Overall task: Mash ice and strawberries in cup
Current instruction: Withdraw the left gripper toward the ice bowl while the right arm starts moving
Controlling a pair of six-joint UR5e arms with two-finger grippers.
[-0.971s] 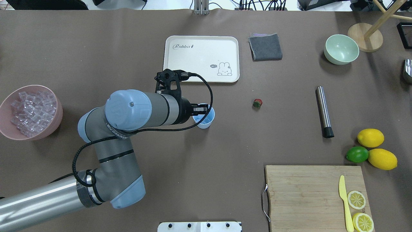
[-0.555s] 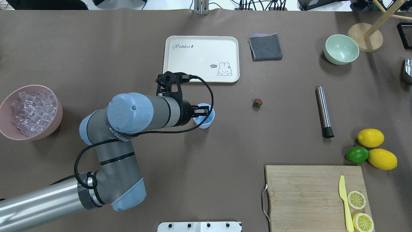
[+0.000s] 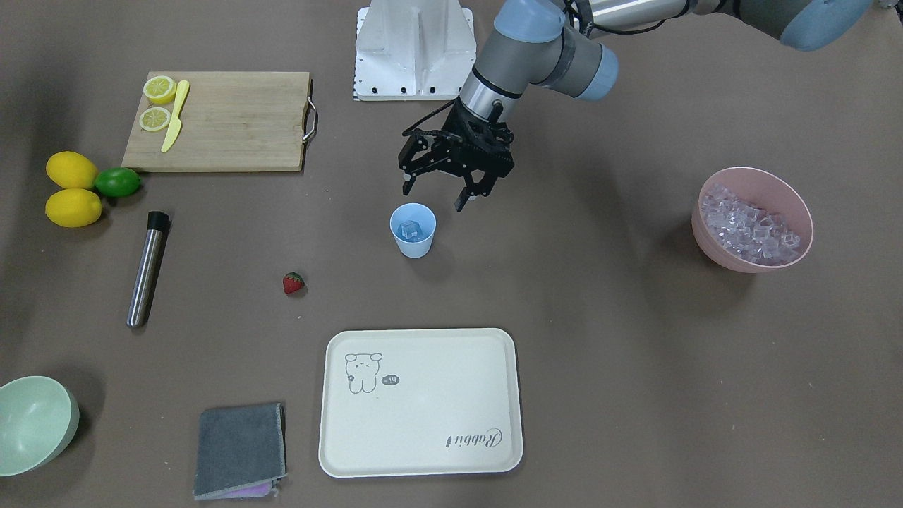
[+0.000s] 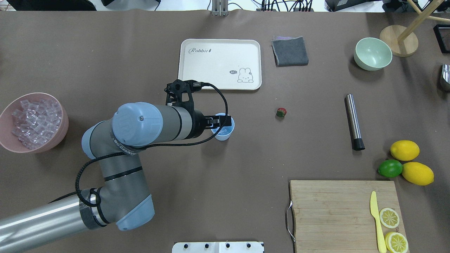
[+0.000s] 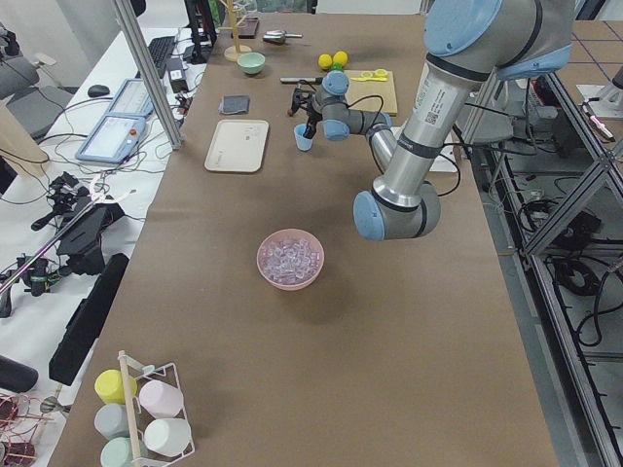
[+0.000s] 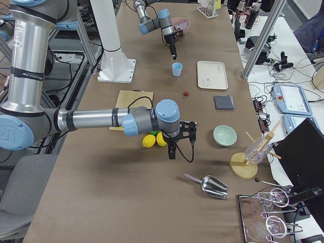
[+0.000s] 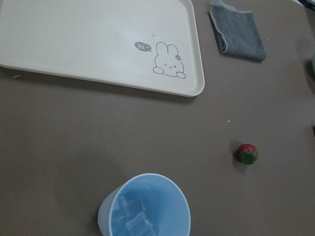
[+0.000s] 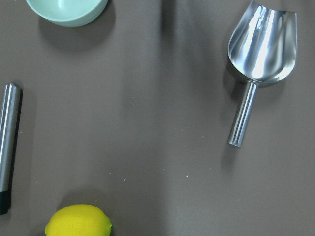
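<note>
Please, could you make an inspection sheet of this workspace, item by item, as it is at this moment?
Surface: brown table; no spill seen.
Job's things: blue cup upright, with ice inside; pink bowl full of ice; strawberry lying apart from the cup.
Clutter: tray, grey cloth, green bowl, steel rod, cutting board with lemon slices and knife, lemons, lime, metal scoop.
Grippers: left gripper open, empty, above the cup without touching it; right gripper near the lemons, open.
Cables: black cable looped at the left wrist.
Surroundings: bench with devices; rack of cups.
</note>
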